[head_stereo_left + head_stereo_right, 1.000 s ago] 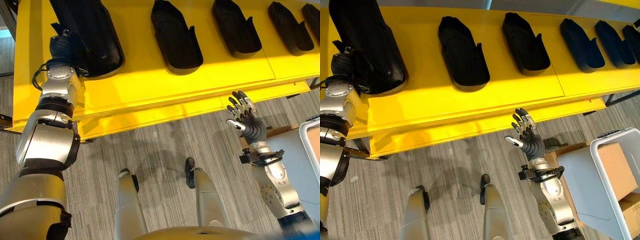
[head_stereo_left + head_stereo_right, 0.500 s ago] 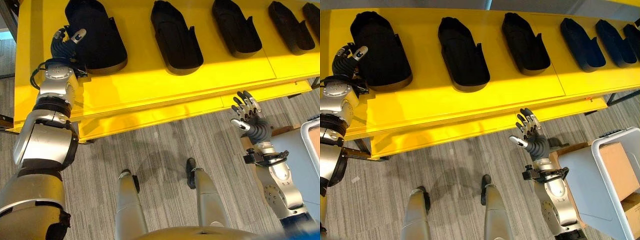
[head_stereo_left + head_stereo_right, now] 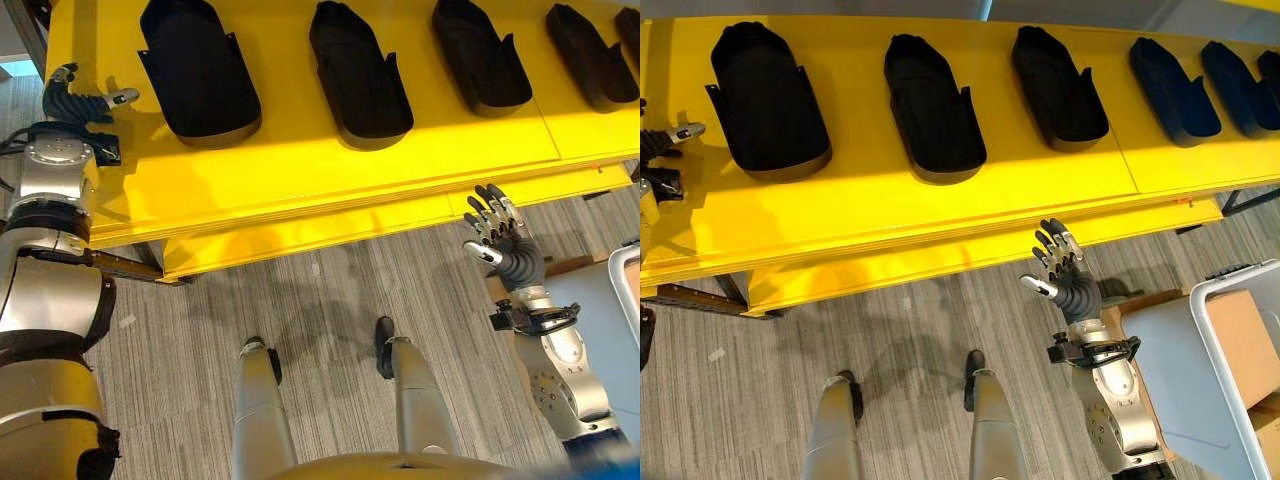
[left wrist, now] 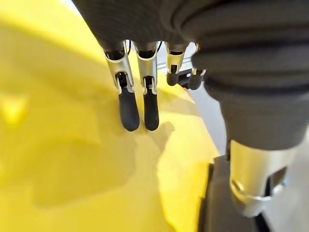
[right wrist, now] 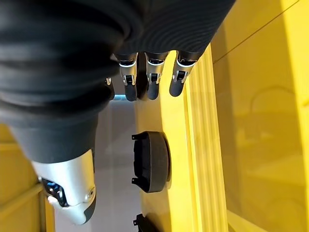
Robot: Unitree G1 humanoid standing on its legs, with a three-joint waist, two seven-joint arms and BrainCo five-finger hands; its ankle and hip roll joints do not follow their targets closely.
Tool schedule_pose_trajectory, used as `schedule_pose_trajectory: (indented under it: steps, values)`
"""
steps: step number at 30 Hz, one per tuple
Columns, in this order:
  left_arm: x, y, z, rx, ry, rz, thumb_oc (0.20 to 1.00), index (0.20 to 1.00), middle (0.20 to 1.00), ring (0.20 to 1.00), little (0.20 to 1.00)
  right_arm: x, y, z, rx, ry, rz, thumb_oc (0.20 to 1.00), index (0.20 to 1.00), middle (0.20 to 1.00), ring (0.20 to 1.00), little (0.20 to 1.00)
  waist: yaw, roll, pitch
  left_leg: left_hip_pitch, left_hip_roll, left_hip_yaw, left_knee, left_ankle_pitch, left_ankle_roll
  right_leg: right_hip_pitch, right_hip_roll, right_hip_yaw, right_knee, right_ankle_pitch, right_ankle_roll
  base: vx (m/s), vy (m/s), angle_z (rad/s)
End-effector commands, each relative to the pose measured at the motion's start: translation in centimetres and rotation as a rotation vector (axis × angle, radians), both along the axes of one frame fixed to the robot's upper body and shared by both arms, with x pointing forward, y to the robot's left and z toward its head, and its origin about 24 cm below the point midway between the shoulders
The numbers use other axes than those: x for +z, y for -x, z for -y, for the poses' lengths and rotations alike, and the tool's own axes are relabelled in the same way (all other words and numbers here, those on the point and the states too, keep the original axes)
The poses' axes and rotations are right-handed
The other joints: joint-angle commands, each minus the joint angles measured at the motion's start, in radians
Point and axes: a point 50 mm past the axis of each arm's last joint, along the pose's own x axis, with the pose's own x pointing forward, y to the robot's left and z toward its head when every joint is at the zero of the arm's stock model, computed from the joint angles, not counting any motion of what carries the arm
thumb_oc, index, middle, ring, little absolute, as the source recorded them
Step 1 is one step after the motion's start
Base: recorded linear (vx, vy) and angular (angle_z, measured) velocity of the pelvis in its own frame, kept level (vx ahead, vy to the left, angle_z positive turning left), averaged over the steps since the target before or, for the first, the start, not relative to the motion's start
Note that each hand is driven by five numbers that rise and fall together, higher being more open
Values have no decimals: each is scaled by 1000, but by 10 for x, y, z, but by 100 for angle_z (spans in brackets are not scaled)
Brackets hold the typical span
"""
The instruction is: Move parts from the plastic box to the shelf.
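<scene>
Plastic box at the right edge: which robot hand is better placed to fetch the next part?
Probably the right robot hand: open, empty, nearest the plastic box. The left robot hand is at the shelf's far end.

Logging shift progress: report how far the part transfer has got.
Done: six black moulded plastic parts lie in a row on the yellow shelf, the leftmost part lying free beside the left hand. In hand: nothing; the left hand is open over the shelf's left end, and the right hand is open over the floor in front of the shelf. Left: the grey plastic box sits at the robot's right; whether more parts remain can't be told.
</scene>
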Motion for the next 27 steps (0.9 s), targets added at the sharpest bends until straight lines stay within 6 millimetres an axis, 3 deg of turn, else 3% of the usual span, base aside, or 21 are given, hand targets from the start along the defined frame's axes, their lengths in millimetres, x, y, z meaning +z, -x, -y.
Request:
schedule_pose_trajectory:
  steps: [1,7,10,11,12,15,16,17,18,20,22,27]
  values:
    - [19,14,-14,38,-155,-3,1000,1000,1000,1000,1000,30,8,11,3,23,145,1000,1000,1000,1000,1000,18,29,-25,19,44,-71,-81,97,-7,29,-34,37,23,45,20,0,0,0]
    - [35,16,-6,1,-297,7,1000,1000,1000,1000,1000,30,7,12,-2,22,151,1000,1000,1000,1000,1000,28,33,-13,31,42,-70,-85,99,-7,44,-38,34,21,43,22,0,-1,5]
    - [53,14,15,-76,-422,77,1000,1000,1000,1000,1000,31,8,12,-8,24,159,1000,1000,1000,1000,1000,34,32,-7,38,36,-70,-91,102,-7,48,-41,32,21,42,21,-27,1,7]
    - [62,15,28,-121,-501,113,1000,1000,1000,1000,1000,32,8,14,-18,26,167,1000,1000,1000,1000,1000,36,30,-3,29,30,-68,-105,136,-2,39,-43,31,9,70,13,-78,11,10]
    - [70,18,45,-173,-566,179,1000,1000,1000,1000,1000,32,8,15,-28,25,171,1000,1000,1000,1000,1000,44,26,0,33,29,-69,-106,133,-2,43,-42,30,11,67,13,-81,7,11]
    - [64,41,62,-263,-648,283,1000,1000,1000,1000,1000,34,10,22,-65,32,180,1000,1000,1000,1000,1000,57,23,8,43,27,-66,-109,129,-3,50,-40,31,11,63,9,3,6,9]
    - [51,62,73,-326,-678,366,1000,1000,1000,1000,1000,35,11,27,-99,39,186,1000,1000,1000,1000,1000,72,20,14,52,26,-67,-105,121,-4,54,-36,32,16,55,4,97,11,-4]
    - [50,63,72,-322,-676,363,1000,1000,1000,1000,1000,35,10,26,-94,42,184,1000,1000,1000,1000,1000,68,24,8,64,31,-68,-100,91,-8,63,-34,34,25,28,10,7,25,-5]
    - [43,73,80,-334,-708,406,1000,1000,1000,1000,1000,36,10,28,-106,45,189,1000,1000,1000,1000,1000,72,21,15,59,28,-64,-109,119,-4,55,-34,33,16,53,3,0,0,0]
    - [37,80,93,-373,-756,437,1000,1000,1000,1000,1000,39,9,27,-107,53,197,1000,1000,1000,1000,1000,70,24,8,72,30,-64,-107,88,-8,63,-30,38,24,27,8,41,7,4]
    - [31,85,104,-420,-752,470,1000,1000,1000,1000,1000,42,9,26,-106,60,209,1000,1000,1000,1000,1000,68,24,13,67,25,-60,-122,122,-5,56,-33,37,11,55,0,-47,9,2]
    - [21,97,140,-623,-672,576,1000,1000,1000,1000,1000,47,8,23,-105,63,236,1000,1000,1000,1000,1000,69,23,21,77,24,-59,-129,127,-4,61,-31,37,9,57,-4,-19,3,0]
